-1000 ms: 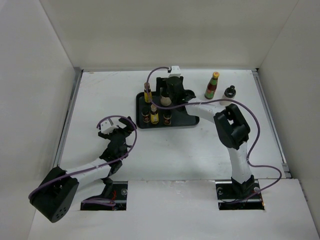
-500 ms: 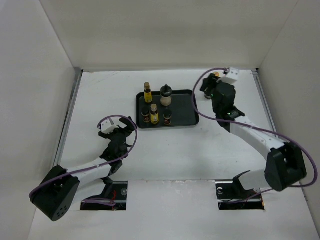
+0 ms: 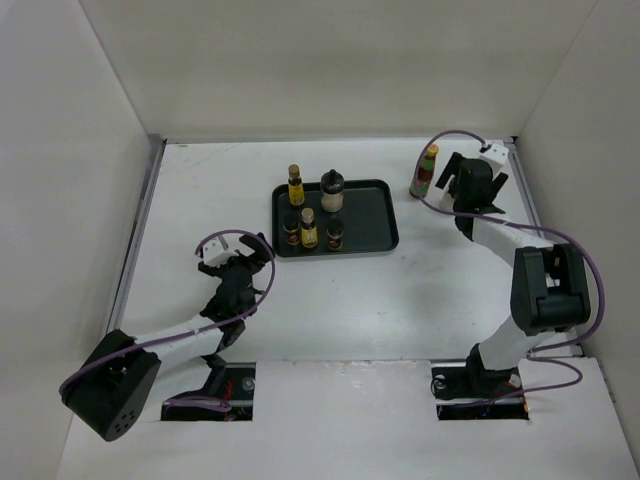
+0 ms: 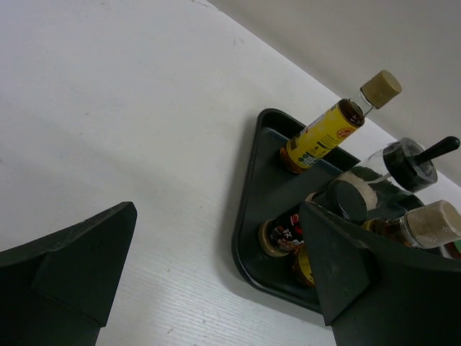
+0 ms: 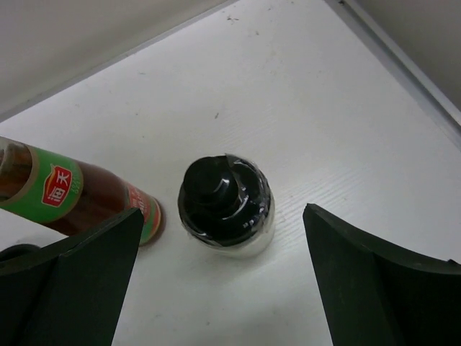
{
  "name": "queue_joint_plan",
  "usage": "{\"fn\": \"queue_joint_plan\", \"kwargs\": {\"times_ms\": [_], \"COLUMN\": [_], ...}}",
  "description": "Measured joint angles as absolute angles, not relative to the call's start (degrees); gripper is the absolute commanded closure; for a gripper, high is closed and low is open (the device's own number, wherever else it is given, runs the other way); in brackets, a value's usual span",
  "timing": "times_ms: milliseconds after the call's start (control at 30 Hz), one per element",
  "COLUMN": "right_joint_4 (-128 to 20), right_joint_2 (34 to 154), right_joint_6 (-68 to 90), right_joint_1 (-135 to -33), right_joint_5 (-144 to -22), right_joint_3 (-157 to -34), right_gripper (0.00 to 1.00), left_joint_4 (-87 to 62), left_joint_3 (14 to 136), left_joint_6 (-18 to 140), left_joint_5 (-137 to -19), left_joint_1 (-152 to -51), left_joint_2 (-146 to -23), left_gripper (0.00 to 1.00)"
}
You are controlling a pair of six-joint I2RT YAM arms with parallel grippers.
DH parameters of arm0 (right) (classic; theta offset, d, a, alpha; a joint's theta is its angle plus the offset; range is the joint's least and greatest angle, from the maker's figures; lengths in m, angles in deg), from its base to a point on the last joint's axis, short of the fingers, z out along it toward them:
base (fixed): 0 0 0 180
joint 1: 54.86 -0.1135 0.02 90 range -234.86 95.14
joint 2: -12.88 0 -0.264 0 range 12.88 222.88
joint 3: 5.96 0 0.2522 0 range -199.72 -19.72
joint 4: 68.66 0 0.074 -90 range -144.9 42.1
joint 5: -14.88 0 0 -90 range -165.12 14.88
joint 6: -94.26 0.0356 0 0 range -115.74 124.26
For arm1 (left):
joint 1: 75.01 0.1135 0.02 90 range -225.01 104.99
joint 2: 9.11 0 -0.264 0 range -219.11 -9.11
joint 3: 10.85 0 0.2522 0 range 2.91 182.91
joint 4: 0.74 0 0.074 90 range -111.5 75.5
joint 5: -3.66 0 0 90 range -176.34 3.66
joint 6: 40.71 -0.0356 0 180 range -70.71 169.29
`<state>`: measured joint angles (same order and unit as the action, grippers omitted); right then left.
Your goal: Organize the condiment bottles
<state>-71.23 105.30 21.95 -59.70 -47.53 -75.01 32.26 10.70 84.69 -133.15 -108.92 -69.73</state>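
Note:
Five condiment bottles stand in the black tray: a yellow-labelled one, a pale shaker and three short ones in front. The tall green-labelled bottle stands on the table at the back right. Beside it, my right gripper hangs open over the white black-capped bottle, one finger on each side and neither touching it. That bottle is hidden under the gripper in the top view. My left gripper is open and holds nothing, low over the table left of the tray's near corner.
The table's right rail and the side wall run close behind my right gripper. In the right wrist view the tall bottle stands just outside my left-hand finger. White walls enclose the table at the back and on both sides.
My right arm left the shaker standing in the tray and swung to the back right, passing the tall bottle and stopping over the black-capped bottle. The left arm has not moved.

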Motion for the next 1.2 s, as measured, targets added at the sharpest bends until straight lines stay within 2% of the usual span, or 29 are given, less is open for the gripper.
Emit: {"fn": "queue_joint_plan", "kwargs": {"times_ms": [300, 400, 533, 633, 833, 1000, 1200], "right_joint_4": [-71.56, -71.39, -70.64, -70.32, -70.10, -67.10, -65.42], "right_joint_2": [111.96, 113.69, 115.68, 115.92, 112.40, 104.97, 98.72], "right_joint_6": [20.90, 20.60, 19.85, 19.83, 20.79, 21.32, 22.06], "right_joint_1": [-57.06, -56.82, -56.82, -56.82, -58.44, -63.81, -71.29], "right_joint_5": [-52.25, -52.42, -52.69, -52.60, -49.98, -47.48, -47.09], "right_joint_3": [-80.49, -81.48, -82.81, -82.94, -78.99, -73.15, -72.43], "right_gripper": [0.05, 0.12, 0.33, 0.40, 0.42, 0.41, 0.41], "left_joint_4": [32.43, 32.46, 32.39, 32.54, 32.52, 32.52, 32.52], "left_joint_3": [10.81, 10.81, 10.84, 10.84, 10.84, 10.84, 10.84], "left_joint_6": [84.67, 84.67, 84.67, 84.67, 84.69, 84.69, 84.69], "left_joint_5": [-132.12, -132.10, -131.95, -131.92, -131.90, -131.86, -131.82], "left_joint_1": [-108.79, -108.79, -108.79, -108.79, -108.79, -108.79, -108.79], "left_joint_2": [-70.19, -70.21, -70.73, -70.67, -70.71, -70.71, -70.60], "left_gripper": [0.00, 0.00, 0.00, 0.00, 0.00, 0.00, 0.00]}}
